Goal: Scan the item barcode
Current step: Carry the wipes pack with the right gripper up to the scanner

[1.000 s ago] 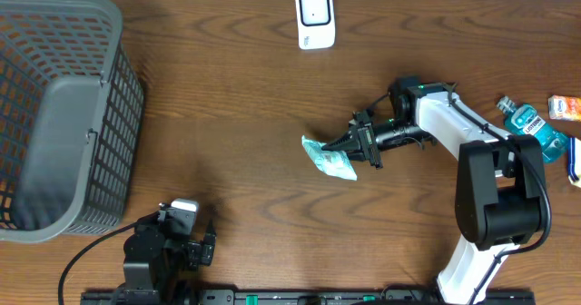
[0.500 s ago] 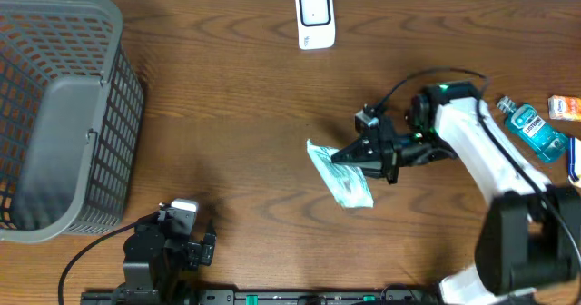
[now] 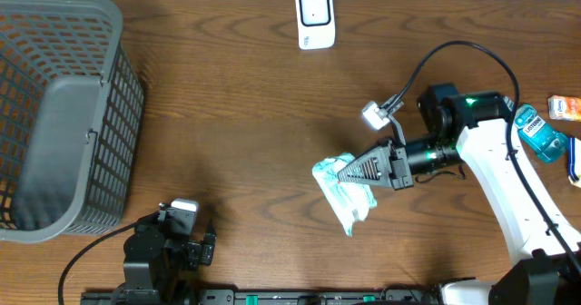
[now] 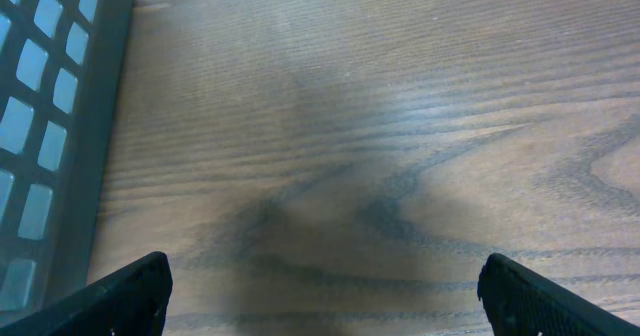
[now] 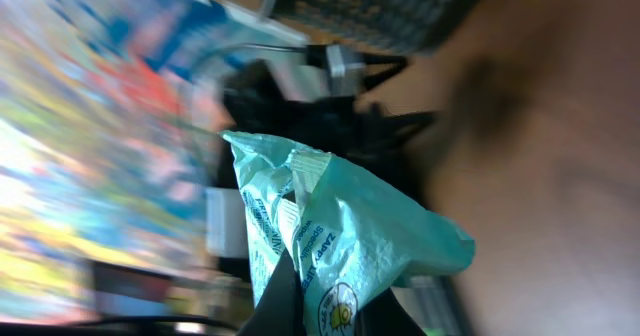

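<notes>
The item is a teal plastic packet (image 3: 347, 194) with printed text, hanging crumpled above the table right of centre. My right gripper (image 3: 350, 171) is shut on its upper edge. In the right wrist view the packet (image 5: 350, 231) fills the middle, pinched between my dark fingers (image 5: 275, 306), and no barcode shows on the visible face. The white scanner (image 3: 315, 18) stands at the table's far edge, well apart from the packet. At the front left my left gripper (image 4: 320, 291) rests low over bare wood, open and holding nothing.
A grey mesh basket (image 3: 64, 114) takes up the left end of the table, its wall beside the left gripper (image 4: 50, 126). A blue mouthwash bottle (image 3: 537, 130) and an orange box (image 3: 565, 107) lie at the right edge.
The right arm has lifted the packet off the table and carried it toward the front right; the packet now hangs down and looks larger. The left arm has not moved.
</notes>
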